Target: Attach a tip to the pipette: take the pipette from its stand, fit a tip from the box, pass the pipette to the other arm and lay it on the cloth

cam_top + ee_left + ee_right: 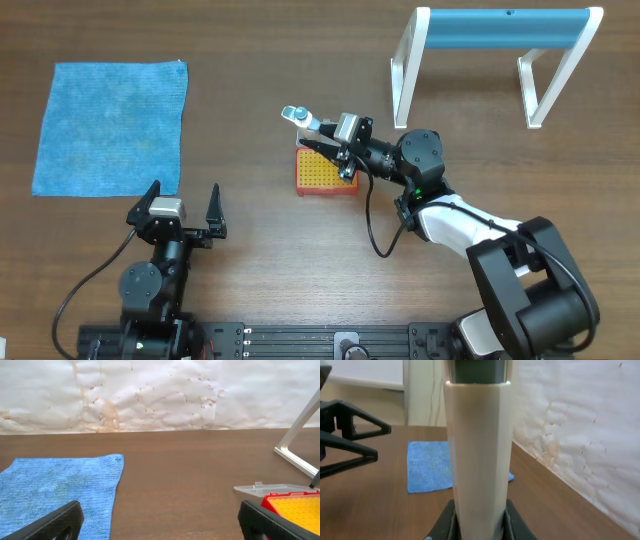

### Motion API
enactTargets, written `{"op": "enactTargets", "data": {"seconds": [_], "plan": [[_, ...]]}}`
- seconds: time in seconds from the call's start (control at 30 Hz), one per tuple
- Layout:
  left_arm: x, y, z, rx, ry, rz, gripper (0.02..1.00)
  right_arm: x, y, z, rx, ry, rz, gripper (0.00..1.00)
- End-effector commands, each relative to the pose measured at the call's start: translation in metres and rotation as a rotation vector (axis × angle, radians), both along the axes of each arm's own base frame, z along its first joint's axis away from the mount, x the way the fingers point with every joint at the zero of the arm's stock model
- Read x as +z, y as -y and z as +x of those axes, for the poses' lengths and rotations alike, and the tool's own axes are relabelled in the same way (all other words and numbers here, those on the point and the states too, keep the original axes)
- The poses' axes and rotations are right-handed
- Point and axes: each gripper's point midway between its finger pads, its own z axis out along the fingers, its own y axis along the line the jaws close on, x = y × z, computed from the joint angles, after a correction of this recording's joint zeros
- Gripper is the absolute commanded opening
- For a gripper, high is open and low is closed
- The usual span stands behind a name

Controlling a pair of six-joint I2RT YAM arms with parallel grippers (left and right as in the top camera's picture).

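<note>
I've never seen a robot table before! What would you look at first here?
Probably the white pipette clamped in the right arm's end effector, held close by the red tip box with its yellow top, in the middle of the table. Next come the bright blue cloth lying flat at the far left, and the white stand with a blue bar at the far right.
</note>
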Motion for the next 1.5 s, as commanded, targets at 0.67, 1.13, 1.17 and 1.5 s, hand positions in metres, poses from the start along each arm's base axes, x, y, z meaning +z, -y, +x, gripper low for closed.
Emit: {"op": "enactTargets", "data": {"seconds": [0.67,1.13,1.17,1.5], "plan": [[-0.002,0.002,0.0,-0.011,-0.003,0.019,0.998,-0.038,0.01,0.015,-0.045,-0.183,0.049,0.077],[-0.002,0.002,0.0,-0.011,-0.003,0.019,0.998,-0.035,0.011,0.008,0.007,-0.214,0.061,0.077],[-0.002,0.002,0.0,-0.011,-0.003,0.019,0.998,-0.036,0.011,0.008,0.008,-0.218,0.059,0.082],[-0.002,0.002,0.0,-0.011,-0.003,0.019,0.998,-0.038,0.016,0.011,-0.004,-0.225,0.057,0.077]]}}
